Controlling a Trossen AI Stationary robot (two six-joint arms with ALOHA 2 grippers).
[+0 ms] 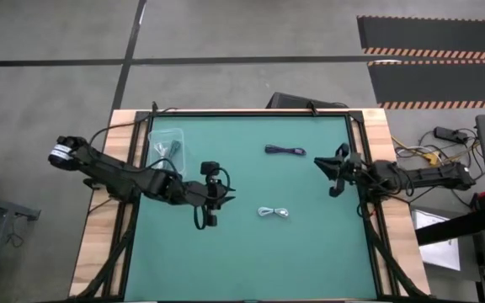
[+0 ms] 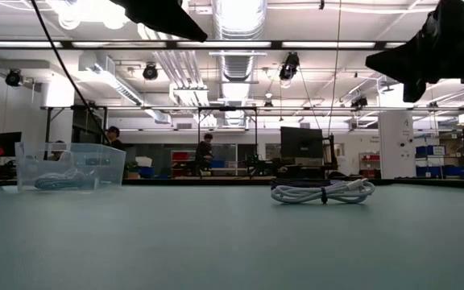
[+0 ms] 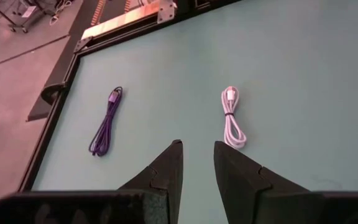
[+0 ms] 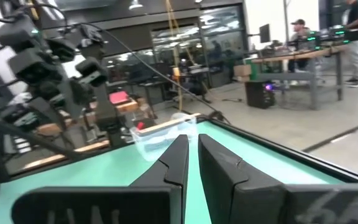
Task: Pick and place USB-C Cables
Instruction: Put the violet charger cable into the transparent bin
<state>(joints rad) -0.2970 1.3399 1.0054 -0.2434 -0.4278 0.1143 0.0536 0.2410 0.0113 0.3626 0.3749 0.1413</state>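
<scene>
The left end effector [image 1: 219, 192] hangs over the green worktop [image 1: 310, 252], near its middle-left. Its two fingers [image 3: 166, 171] stand a little apart, and nothing is between them. It grips nothing.

The white cable [image 1: 274, 213] lies on the worktop, at about four o'clock from the left end effector in the high view. It is near, but not touching. Its long side runs from nine o'clock to three o'clock in that view. The left arm is closer to it than the right arm, so I think the left arm should go for it.

The dark purple cable [image 1: 285, 151] lies farther back, at about two o'clock from the left end effector. It also runs from nine to three. It sits between the two arms.

The right end effector [image 1: 333, 172] is moving at the right side of the worktop. Its fingers are pressed together and hold nothing.

A clear box [image 1: 165, 146] stands at the back left corner. From above, a pale cable [image 1: 167, 149] shows inside it.

The low view shows the white cable [image 2: 322, 192] tied in a small bundle, and the box [image 2: 71, 166] with a coil inside. The left wrist view shows both loose cables [image 3: 231, 118] [image 3: 106, 121] side by side ahead of the fingers.
</scene>
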